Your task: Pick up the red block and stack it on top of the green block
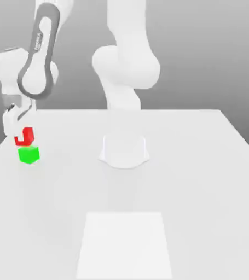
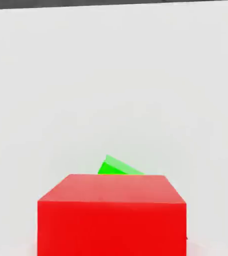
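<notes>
The tool (image 1: 21, 129) grips the red block (image 1: 24, 136) just above the green block (image 1: 29, 155); released off-centre, it could topple onto the worktop (image 1: 192, 175).

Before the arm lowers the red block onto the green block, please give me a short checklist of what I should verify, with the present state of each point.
1. The red block is at the claw, off the table: ok.
2. The red block is above the green block in the exterior view: ok.
3. The blocks are not yet touching: cannot tell; the exterior view shows them very close.
4. Centring over the green block: cannot tell; the hand view shows a green sliver past the red block's edge.
5. The green block rests flat on the table: ok.
6. Firmness of the claw's hold on the red block: cannot tell.
</notes>
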Motion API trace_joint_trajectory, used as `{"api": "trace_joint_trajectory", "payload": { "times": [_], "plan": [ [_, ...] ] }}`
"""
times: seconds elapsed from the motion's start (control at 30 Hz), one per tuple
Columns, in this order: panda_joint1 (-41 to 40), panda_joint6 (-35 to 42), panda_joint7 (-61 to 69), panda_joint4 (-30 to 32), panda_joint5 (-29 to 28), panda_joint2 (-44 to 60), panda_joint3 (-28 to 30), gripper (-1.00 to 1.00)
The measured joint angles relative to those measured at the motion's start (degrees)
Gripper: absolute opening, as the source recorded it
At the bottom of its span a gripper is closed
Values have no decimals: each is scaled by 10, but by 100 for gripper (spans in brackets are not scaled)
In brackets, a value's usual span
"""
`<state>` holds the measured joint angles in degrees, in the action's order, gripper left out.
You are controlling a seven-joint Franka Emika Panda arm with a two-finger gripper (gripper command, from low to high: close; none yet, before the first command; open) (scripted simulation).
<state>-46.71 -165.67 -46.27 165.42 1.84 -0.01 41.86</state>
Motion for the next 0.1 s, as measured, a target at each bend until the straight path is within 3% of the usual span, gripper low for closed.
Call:
{"api": "trace_joint_trajectory", "payload": {
  "times": [0.1],
  "plan": [
    [-9,-19,57,-2,80,31,-30,-100]
  ]
}}
